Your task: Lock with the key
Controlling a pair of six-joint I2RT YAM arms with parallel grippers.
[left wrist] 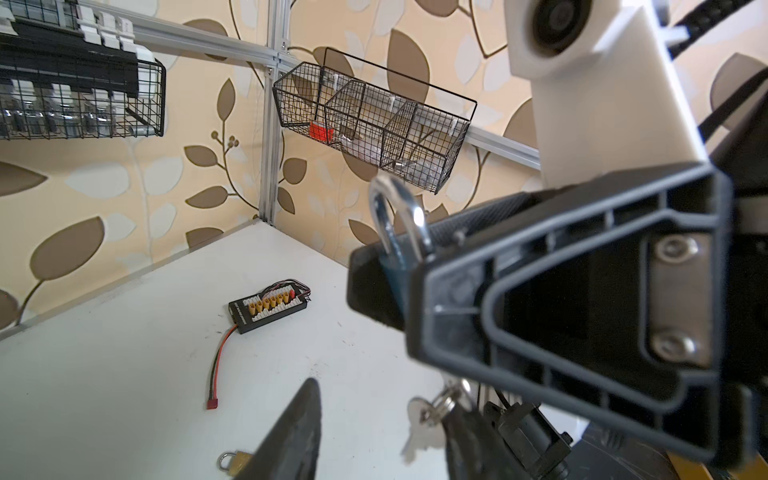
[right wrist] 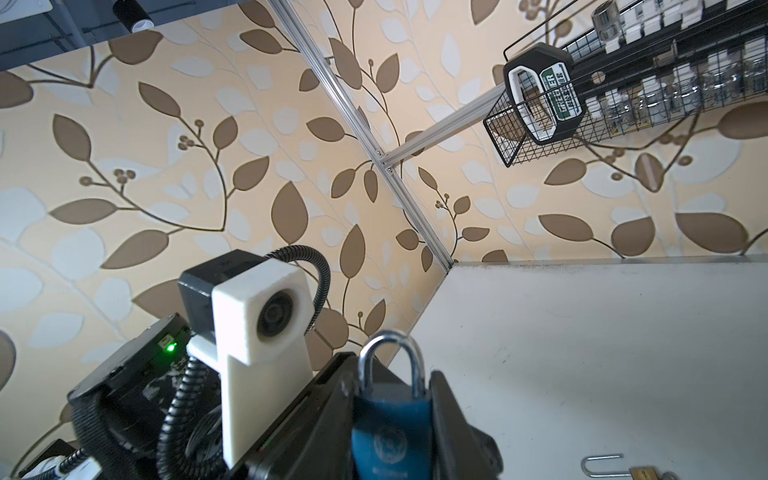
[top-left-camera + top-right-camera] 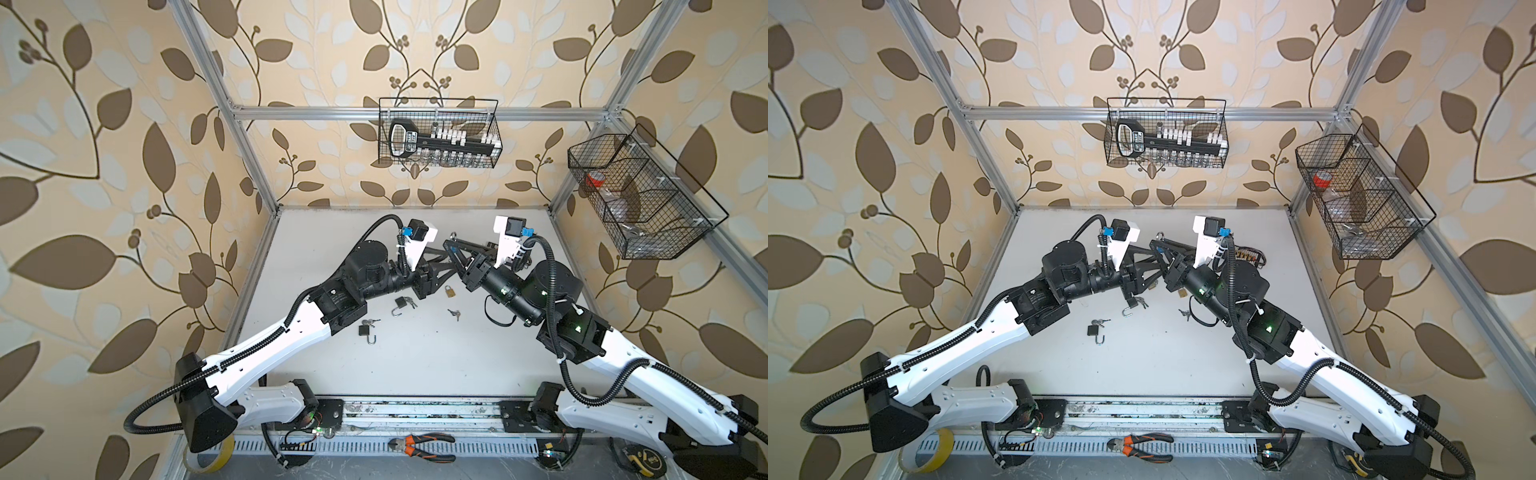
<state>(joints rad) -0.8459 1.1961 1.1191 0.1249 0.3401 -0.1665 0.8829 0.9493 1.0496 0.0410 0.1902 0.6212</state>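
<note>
My right gripper (image 2: 392, 374) is shut on a blue padlock (image 2: 390, 432) and holds it above the table's back middle, silver shackle (image 2: 390, 353) upward. Both shackle legs go into the body. In the left wrist view the same padlock (image 1: 395, 266) shows between the right gripper's black fingers, and a silver key (image 1: 419, 424) hangs on a ring beneath it. My left gripper (image 1: 382, 415) stands open around that key, which lies close to one finger (image 1: 465, 440), with a wide gap to the other. In a top view the two grippers meet, left (image 3: 446, 262) under right (image 3: 453, 245).
On the white table lie a brass padlock (image 3: 449, 291), two black padlocks with open shackles (image 3: 400, 305) (image 3: 365, 332) and loose keys (image 3: 454, 313). A connector board (image 1: 268, 309) with a red-black lead sits at the back. Wire baskets (image 3: 438, 133) (image 3: 640, 195) hang on the walls.
</note>
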